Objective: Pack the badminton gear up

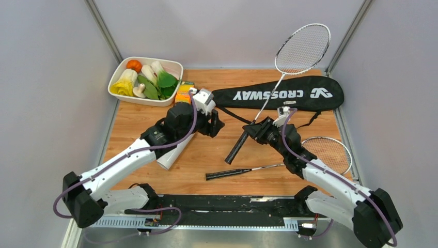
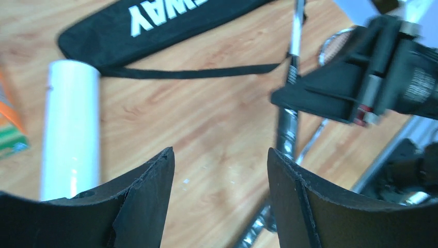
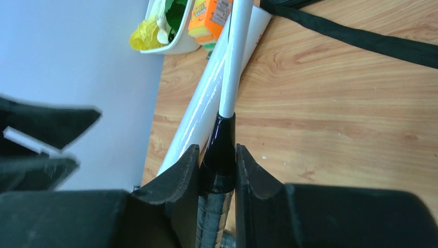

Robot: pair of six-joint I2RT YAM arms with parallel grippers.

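Observation:
My right gripper (image 1: 254, 129) is shut on the top of one racket's black handle (image 3: 219, 135). That racket (image 1: 302, 49) slants up, its head against the back wall. The second racket (image 1: 334, 151) lies flat near the front right, its handle (image 1: 227, 174) pointing left. The black CROSSWAY bag (image 1: 279, 95) lies across the back, and it shows in the left wrist view (image 2: 155, 23). The long white tube (image 1: 174, 153) lies partly under my left arm. My left gripper (image 1: 216, 124) is open and empty above bare wood, between tube (image 2: 69, 134) and held handle (image 2: 286, 132). No shuttlecocks show.
A white dish of toy vegetables (image 1: 118, 89) stands at the back left, with a small orange-and-green box (image 1: 184, 91) beside it. The bag's black strap (image 2: 196, 73) trails over the wood. Grey walls close in on three sides.

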